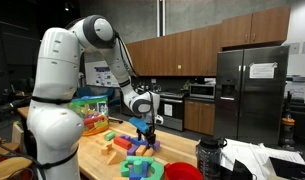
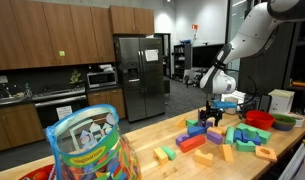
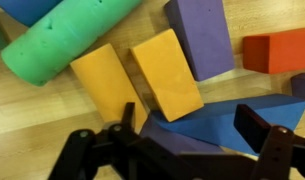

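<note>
Close over a blue wedge-shaped foam block [image 3: 227, 120], my gripper [image 3: 192, 125] stands open, one dark finger above it, the other past its left end, and nothing gripped. Just beyond the wedge lie two yellow blocks [image 3: 167, 72] side by side, a green foam cylinder [image 3: 62, 45], a purple block [image 3: 197, 35] and an orange-red block [image 3: 277, 50]. In both exterior views the gripper [image 1: 144, 128] [image 2: 212, 118] hangs low over a spread of coloured foam blocks [image 2: 207, 138] on the wooden table [image 2: 192, 165].
A clear tub of colourful toys [image 2: 87, 145] [image 1: 89, 110] stands on the table. A red bowl [image 2: 258, 117] and a green bowl [image 2: 284, 122] sit past the blocks. A black bottle [image 1: 209, 157] and crumpled white paper [image 1: 254, 160] lie near one table end.
</note>
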Robot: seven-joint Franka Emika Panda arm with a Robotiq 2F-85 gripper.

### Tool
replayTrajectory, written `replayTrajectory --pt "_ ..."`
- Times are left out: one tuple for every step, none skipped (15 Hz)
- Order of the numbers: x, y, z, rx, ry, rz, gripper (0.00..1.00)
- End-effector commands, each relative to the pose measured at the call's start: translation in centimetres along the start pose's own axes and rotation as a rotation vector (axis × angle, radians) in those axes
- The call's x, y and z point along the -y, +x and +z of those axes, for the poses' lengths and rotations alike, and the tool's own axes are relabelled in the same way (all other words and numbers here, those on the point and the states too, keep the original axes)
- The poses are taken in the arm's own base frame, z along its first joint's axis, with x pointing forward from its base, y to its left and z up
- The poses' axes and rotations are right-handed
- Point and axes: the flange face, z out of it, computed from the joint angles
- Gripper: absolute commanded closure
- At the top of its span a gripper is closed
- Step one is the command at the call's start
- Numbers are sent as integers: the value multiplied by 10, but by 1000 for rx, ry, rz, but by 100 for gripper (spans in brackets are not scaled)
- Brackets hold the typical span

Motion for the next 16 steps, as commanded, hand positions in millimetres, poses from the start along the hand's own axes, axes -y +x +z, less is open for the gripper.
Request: replayTrajectory --pt "-7 4 0 24 25 -7 0" --pt "-7 4 0 26 27 -10 0" --pt "-6 3 2 29 25 -11 0" --pt "-5 2 3 35 24 -11 0" --pt "-1 0 0 17 5 -10 0" --pt "0 0 0 18 5 -11 0" --pt "1 0 0 18 5 -12 0" --pt "1 0 0 18 5 -13 0" --pt "1 0 0 18 5 -13 0" --pt "1 0 0 18 5 -13 0" --pt "1 0 0 18 5 -13 0" --pt "1 0 0 18 5 -13 0" --pt "1 0 0 18 5 -13 0" --pt "1 0 0 18 5 -13 0" --pt "1 0 0 18 5 -13 0" --pt "1 0 0 18 5 -13 0"
